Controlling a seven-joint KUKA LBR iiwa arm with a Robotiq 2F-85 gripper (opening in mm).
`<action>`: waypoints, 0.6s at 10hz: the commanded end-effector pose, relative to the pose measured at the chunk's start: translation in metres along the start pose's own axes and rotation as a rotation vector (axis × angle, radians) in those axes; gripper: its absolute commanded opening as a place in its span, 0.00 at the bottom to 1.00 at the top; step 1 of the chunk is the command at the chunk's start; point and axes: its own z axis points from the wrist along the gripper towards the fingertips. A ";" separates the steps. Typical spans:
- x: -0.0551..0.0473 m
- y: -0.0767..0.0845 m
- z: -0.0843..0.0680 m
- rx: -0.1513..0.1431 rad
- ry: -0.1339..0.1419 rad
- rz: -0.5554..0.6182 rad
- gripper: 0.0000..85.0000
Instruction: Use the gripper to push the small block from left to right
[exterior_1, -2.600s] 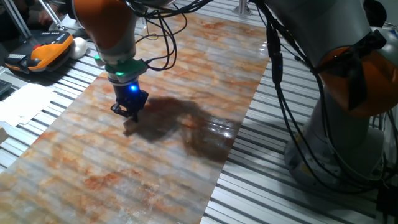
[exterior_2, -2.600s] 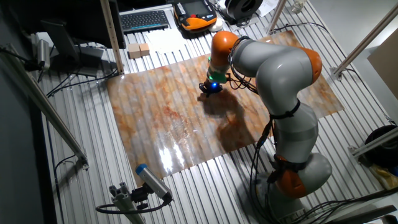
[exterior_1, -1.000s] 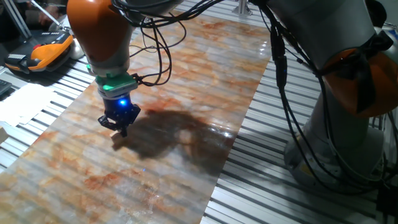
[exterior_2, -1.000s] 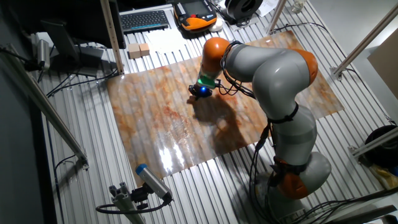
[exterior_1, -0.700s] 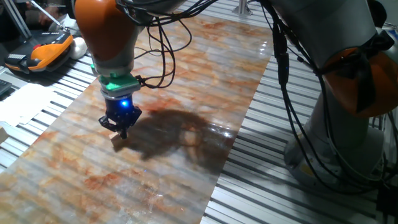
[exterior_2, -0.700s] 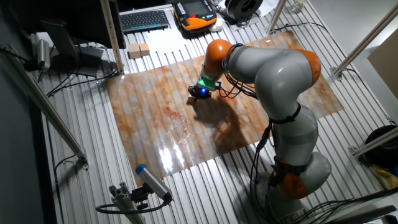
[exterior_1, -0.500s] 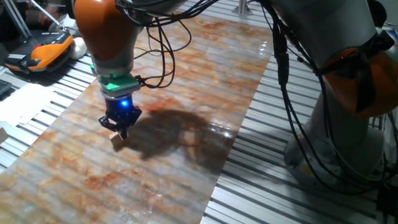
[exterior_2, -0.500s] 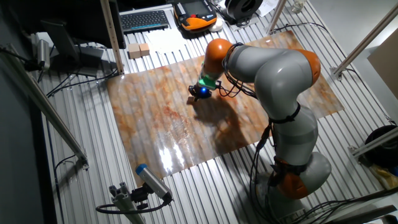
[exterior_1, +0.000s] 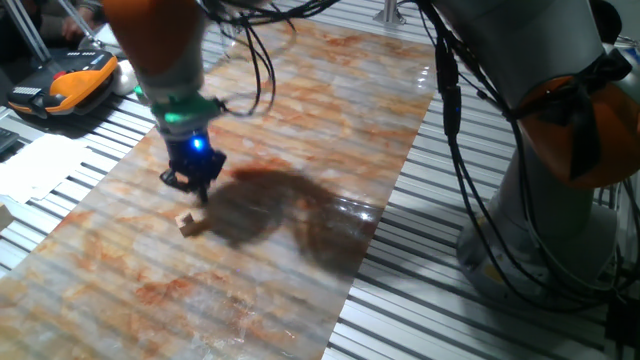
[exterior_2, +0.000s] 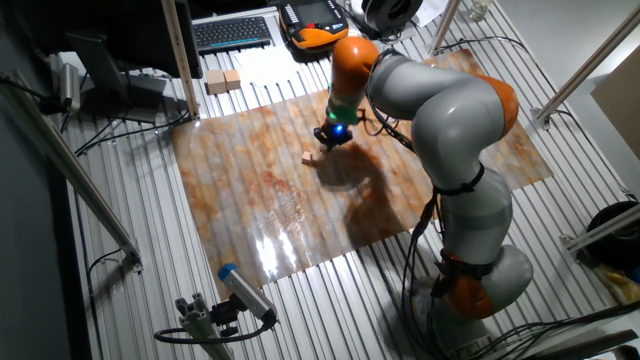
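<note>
Lifted fingers (exterior_1: 197, 189) now clear small block (exterior_1: 187, 223).

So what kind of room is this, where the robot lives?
Probably a robot lab. The arm stands on a metal slatted table, with loose cables, a keyboard and an orange handheld controller beside the marbled board.

small block (exterior_1: 187, 223) on mat (exterior_1: 300, 130) (near hand (exterior_1: 196, 188), apart)

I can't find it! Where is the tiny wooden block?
In both views the small block lies on the marbled mat, just beside the tool, apart from it.
</note>
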 end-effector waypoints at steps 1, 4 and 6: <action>-0.003 -0.014 -0.006 0.015 0.001 -0.037 0.00; -0.001 -0.035 -0.018 0.071 -0.001 -0.116 0.00; 0.011 -0.048 -0.028 0.089 -0.006 -0.142 0.00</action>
